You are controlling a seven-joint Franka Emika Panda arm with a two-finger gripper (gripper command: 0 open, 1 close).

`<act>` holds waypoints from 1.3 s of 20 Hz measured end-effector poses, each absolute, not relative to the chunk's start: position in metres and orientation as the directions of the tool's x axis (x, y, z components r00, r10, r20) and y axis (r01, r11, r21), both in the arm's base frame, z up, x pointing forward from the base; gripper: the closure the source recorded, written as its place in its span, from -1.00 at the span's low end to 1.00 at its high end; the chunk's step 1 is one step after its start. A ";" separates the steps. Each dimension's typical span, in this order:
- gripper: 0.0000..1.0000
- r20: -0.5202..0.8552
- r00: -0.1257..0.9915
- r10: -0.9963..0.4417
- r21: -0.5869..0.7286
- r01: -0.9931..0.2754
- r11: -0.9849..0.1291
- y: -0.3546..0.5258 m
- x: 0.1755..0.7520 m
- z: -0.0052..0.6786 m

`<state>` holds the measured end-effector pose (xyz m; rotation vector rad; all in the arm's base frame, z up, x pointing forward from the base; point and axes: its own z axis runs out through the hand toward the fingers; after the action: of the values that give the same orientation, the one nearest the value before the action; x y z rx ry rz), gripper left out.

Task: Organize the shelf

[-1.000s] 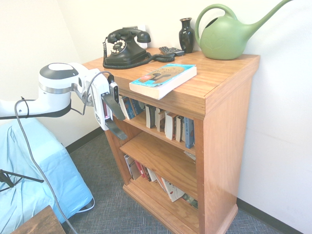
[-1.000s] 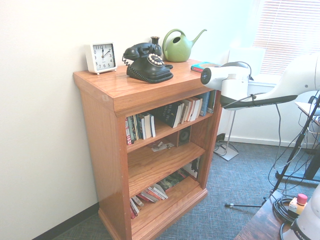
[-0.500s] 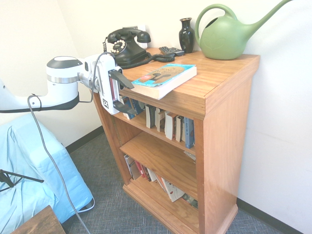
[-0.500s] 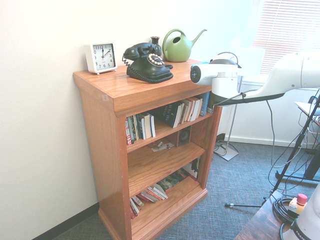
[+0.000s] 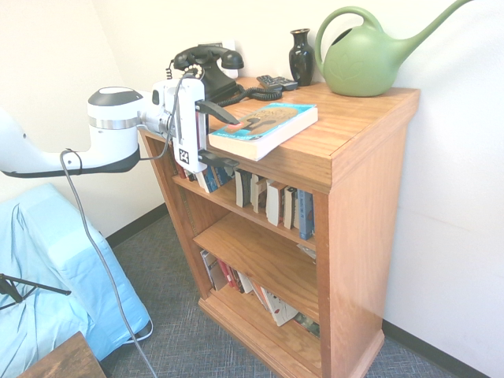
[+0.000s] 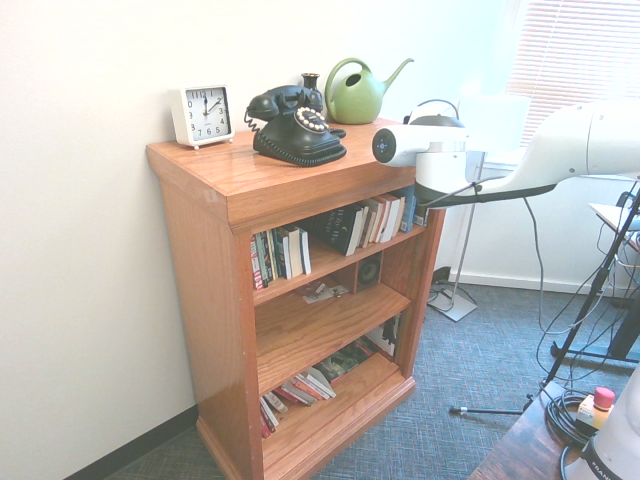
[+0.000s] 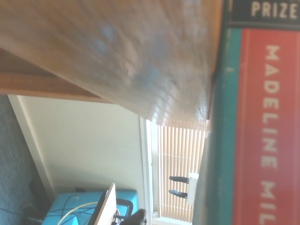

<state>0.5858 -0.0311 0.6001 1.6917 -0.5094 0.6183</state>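
My fingers (image 5: 236, 142) stand wide apart at the near end of the thick blue-covered book (image 5: 264, 130), one higher and one lower; I can't tell whether either touches it. The book lies flat on top of the shelf (image 5: 362, 236), the orange-brown wooden bookcase just in front of me, and juts over its front edge. Close by my wrist I see red and teal with the print "MADELINE MIL". Also up top are the white clock (image 6: 203, 115), black telephone (image 5: 206, 77), dark vase (image 5: 302, 59) and green watering can (image 5: 362, 63).
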 end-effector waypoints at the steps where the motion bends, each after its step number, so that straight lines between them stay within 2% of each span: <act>1: -1.00 0.646 0.764 -0.006 0.748 -0.634 -0.199 -0.036 0.587 0.599; 13: -1.00 0.643 0.764 -0.048 0.751 -0.642 -0.152 -0.048 0.594 0.595; 14: 1.00 0.644 0.763 -0.050 0.751 -0.644 -0.149 -0.048 0.595 0.596; 26: 1.00 0.683 0.727 -0.075 0.715 -0.686 -0.135 -0.057 0.614 0.611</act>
<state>0.6139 -0.0569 0.6107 1.6435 -0.6221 0.5889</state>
